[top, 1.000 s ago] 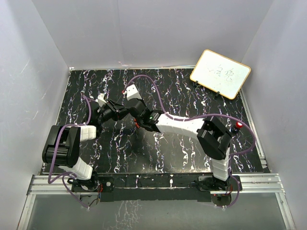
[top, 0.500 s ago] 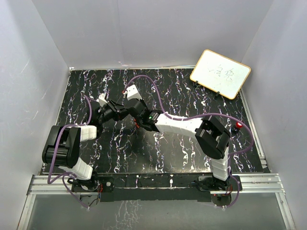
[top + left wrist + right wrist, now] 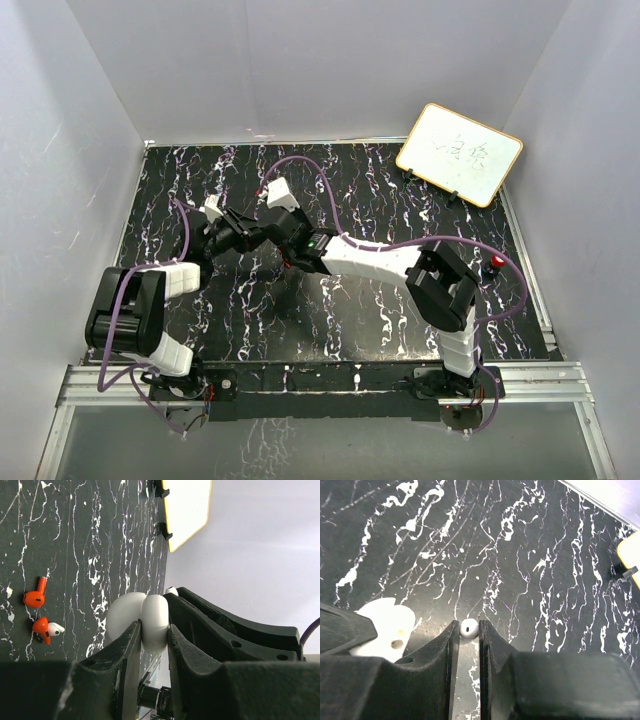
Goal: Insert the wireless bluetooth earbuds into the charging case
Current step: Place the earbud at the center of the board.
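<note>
Top cam overhead; wrist cams close, low; all share black table (image 3: 380, 320).

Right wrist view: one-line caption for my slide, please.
The right jaws pinch a white earbud, the white charging case close beside them, black marbled table beyond.

Both arms come in from the near edge of the tabletop (image 3: 400, 200) and meet a bit left of its middle. My left arm (image 3: 150, 300) is folded up tight, elbow out by the left edge, forearm angling up and to the right. My right arm (image 3: 375, 262) is stretched long, forearm pointing left. The left gripper (image 3: 153, 629) is clamped on the charging case (image 3: 125, 615). The right gripper (image 3: 468, 631) has its fingers nearly together, nipping the white earbud (image 3: 468, 626) right at the tips. The two grippers sit just beside each other.
</note>
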Available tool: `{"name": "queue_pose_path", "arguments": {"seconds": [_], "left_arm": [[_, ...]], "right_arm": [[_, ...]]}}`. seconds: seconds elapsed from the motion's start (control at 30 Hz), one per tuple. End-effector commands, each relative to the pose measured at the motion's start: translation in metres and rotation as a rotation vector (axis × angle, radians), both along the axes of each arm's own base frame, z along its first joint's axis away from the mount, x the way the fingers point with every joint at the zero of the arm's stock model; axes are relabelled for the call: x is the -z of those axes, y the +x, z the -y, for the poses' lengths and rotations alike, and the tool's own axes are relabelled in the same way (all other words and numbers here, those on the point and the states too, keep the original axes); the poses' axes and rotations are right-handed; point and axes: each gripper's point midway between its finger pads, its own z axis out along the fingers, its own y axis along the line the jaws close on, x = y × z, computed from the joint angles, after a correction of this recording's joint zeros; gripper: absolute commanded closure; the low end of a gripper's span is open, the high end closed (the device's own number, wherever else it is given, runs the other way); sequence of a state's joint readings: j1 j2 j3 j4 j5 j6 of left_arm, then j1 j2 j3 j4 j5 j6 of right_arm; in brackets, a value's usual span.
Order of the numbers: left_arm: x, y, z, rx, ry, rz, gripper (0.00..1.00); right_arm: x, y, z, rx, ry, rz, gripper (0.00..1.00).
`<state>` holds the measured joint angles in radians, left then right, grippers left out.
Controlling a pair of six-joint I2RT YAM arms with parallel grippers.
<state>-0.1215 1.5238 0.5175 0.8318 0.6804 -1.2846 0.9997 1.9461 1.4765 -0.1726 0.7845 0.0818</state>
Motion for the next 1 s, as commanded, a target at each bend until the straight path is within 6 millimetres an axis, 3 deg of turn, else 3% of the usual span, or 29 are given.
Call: {"name": "queue_pose_path", "arguments": {"seconds": [0.0, 0.13, 0.33, 0.6, 0.97], "left_arm": [[-0.019, 0.004, -0.007, -0.009, 0.020, 0.056, 1.00], [-0.020, 0.004, -0.021, -0.024, 0.014, 0.058, 1.00], [-0.036, 0.004, -0.033, -0.007, -0.045, 0.121, 1.00], [-0.042, -0.002, -0.031, 0.039, -0.064, 0.158, 1.00], [-0.045, -0.003, -0.047, 0.013, -0.075, 0.162, 1.00]], "right_arm": [[0.000, -0.005, 0.021, 0.073, -0.037, 0.000, 0.90], [0.017, -0.021, 0.040, 0.070, -0.074, -0.051, 0.90], [0.045, -0.036, 0.052, 0.048, -0.128, -0.140, 0.90], [0.066, -0.029, 0.057, 0.055, -0.221, -0.212, 0.90], [0.095, -0.018, 0.065, 0.058, -0.231, -0.320, 0.88]]}}
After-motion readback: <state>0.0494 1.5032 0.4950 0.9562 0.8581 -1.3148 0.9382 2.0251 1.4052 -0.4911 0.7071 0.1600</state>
